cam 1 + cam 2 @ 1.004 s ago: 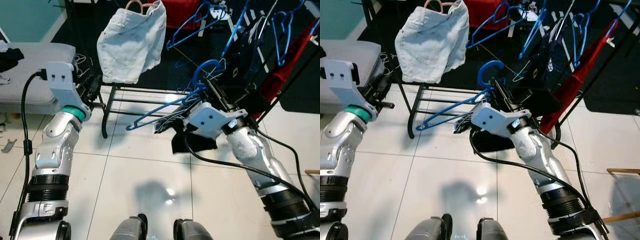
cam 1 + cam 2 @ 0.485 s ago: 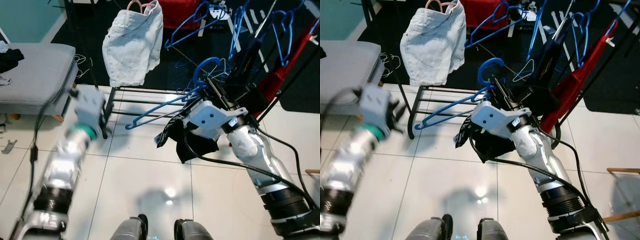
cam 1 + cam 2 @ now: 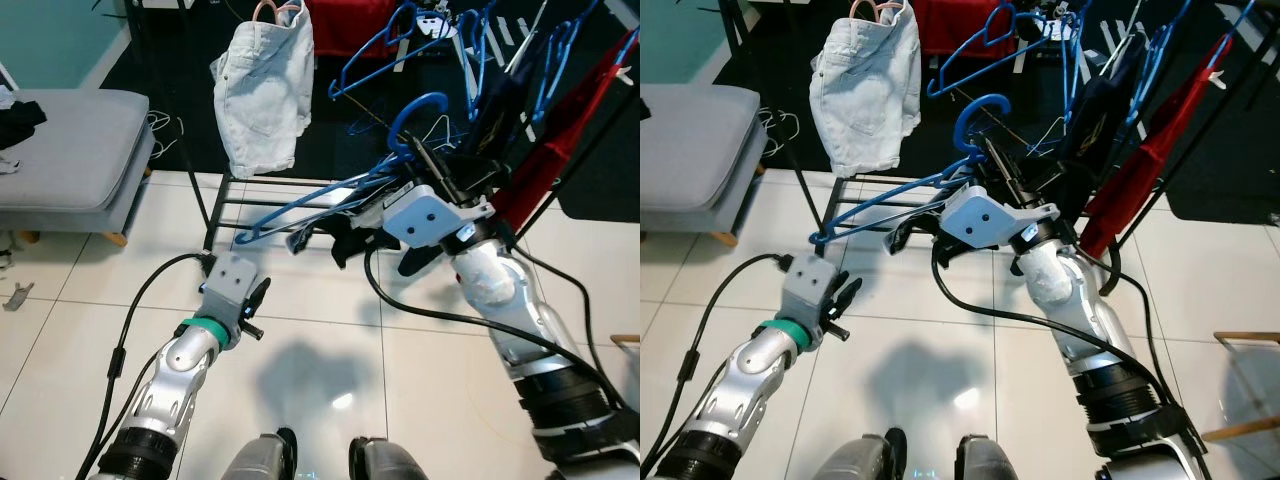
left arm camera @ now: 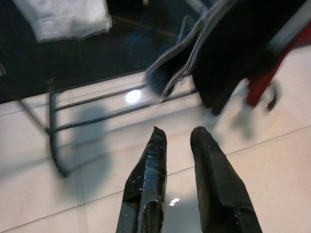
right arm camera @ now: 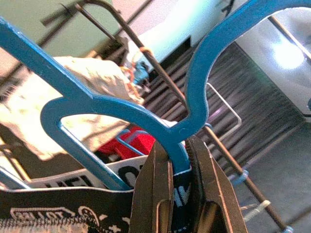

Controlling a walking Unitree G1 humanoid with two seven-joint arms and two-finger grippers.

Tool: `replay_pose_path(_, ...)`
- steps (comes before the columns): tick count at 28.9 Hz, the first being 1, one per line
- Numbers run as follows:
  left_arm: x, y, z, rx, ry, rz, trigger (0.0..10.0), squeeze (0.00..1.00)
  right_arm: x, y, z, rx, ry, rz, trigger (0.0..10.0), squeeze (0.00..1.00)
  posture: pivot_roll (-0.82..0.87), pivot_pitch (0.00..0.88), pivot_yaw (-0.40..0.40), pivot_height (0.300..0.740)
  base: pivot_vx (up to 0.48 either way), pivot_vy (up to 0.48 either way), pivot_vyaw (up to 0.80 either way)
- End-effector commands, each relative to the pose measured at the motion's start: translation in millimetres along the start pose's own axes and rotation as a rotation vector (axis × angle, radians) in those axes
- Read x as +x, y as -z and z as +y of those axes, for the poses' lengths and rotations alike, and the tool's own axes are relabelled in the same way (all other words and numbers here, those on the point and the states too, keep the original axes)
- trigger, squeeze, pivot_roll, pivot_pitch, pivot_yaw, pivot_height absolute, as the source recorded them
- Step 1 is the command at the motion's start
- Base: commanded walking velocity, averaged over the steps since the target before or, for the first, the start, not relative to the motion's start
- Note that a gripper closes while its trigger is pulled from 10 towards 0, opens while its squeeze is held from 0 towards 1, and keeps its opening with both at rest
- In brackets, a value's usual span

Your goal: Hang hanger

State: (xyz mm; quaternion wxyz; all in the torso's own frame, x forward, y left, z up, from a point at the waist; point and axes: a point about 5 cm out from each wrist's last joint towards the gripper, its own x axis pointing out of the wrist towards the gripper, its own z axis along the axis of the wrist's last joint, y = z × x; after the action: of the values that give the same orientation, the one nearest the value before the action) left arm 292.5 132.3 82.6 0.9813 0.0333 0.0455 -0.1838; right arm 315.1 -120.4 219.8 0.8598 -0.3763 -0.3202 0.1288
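While the left pincer (image 3: 252, 312) hangs slightly parted and empty at seven o'clock, the right pincer (image 5: 181, 160) clamps the blue hanger's (image 3: 330, 195) neck at centre, below its hook; it looks light, stiff, slippery.

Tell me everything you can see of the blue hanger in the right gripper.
The blue hanger looks like plastic, with an open curved hook raised toward the rack's other hangers. The right gripper is shut on its neck, just below the hook. Its long arm slopes down to the robot's left. A dark garment with a printed waistband hangs from it.
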Motion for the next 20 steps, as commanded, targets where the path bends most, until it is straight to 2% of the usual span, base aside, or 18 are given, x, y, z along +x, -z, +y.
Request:
replay_pose_path(1, -2.3, 0, -1.3, -0.030, 0.006, -0.007, 10.0, 0.00, 0.2, -2, 3.4, 0.027, -0.014, -0.016, 10.0, 0.00, -0.09, 0.081, 0.064, 0.740, 0.000, 0.000, 0.00)
replay_pose_path(2, -2.3, 0, -1.3, -0.030, 0.006, -0.007, 10.0, 0.00, 0.2, -2, 3.4, 0.027, -0.014, -0.016, 10.0, 0.00, -0.09, 0.081, 0.064, 0.740, 0.000, 0.000, 0.00)
replay_pose_path(3, -1.1, -4, -7.6, -0.033, 0.025, -0.037, 10.0, 0.08, 1.7, -4, 2.4, 0.055, -0.011, -0.024, 10.0, 0.00, -0.10, 0.081, 0.060, 0.740, 0.000, 0.000, 0.00)
replay_pose_path(4, -1.1, -4, -7.6, -0.033, 0.025, -0.037, 10.0, 0.08, 1.7, -4, 2.4, 0.055, -0.011, -0.024, 10.0, 0.00, -0.10, 0.081, 0.060, 0.740, 0.000, 0.000, 0.00)
replay_pose_path(5, -0.3, -5, -13.3, 0.001, 0.042, -0.063, 10.0, 0.50, 3.3, -6, 0.4, 0.068, -0.011, -0.031, 10.0, 0.00, -0.10, 0.081, 0.060, 0.740, 0.000, 0.000, 0.00)
replay_pose_path(6, -0.3, -5, -13.3, 0.001, 0.042, -0.063, 10.0, 0.50, 3.3, -6, 0.4, 0.068, -0.011, -0.031, 10.0, 0.00, -0.10, 0.081, 0.060, 0.740, 0.000, 0.000, 0.00)
replay_pose_path(7, 1.4, -5, -19.4, 0.019, 0.062, -0.078, 10.0, 1.00, 4.5, -8, -0.5, 0.086, -0.023, -0.038, 10.0, 0.00, -0.10, 0.086, 0.053, 0.740, 0.000, 0.000, 0.00)
replay_pose_path(11, 4.2, -6, -25.4, 0.027, 0.076, -0.087, 10.0, 1.00, 5.7, -11, -0.1, 0.104, -0.046, -0.050, 10.0, 0.00, -0.10, 0.086, 0.053, 0.740, 0.000, 0.000, 0.00)
replay_pose_path(12, 5.0, -6, -26.9, 0.027, 0.081, -0.085, 10.0, 0.92, 6.1, -12, 0.2, 0.112, -0.053, -0.055, 10.0, 0.00, -0.10, 0.086, 0.054, 0.740, 0.000, 0.000, 0.00)
replay_pose_path(14, 5.3, -6, -27.5, 0.030, 0.083, -0.085, 10.0, 0.92, 6.3, -13, 0.3, 0.116, -0.055, -0.058, 10.0, 0.00, -0.10, 0.086, 0.054, 0.740, 0.000, 0.000, 0.00)
replay_pose_path(15, 5.8, -4, -28.0, 0.042, 0.082, -0.083, 10.0, 0.00, 7.2, -14, -0.4, 0.129, -0.055, -0.063, 10.0, 0.00, -0.10, 0.088, 0.053, 0.740, 0.000, 0.000, 0.00)
replay_pose_path(20, 9.2, 1, -26.0, 0.059, 0.044, -0.069, 10.0, 0.00, 10.6, -20, -4.5, 0.170, -0.044, -0.084, 10.0, 0.00, -0.10, 0.088, 0.053, 0.740, 0.000, 0.000, 0.00)
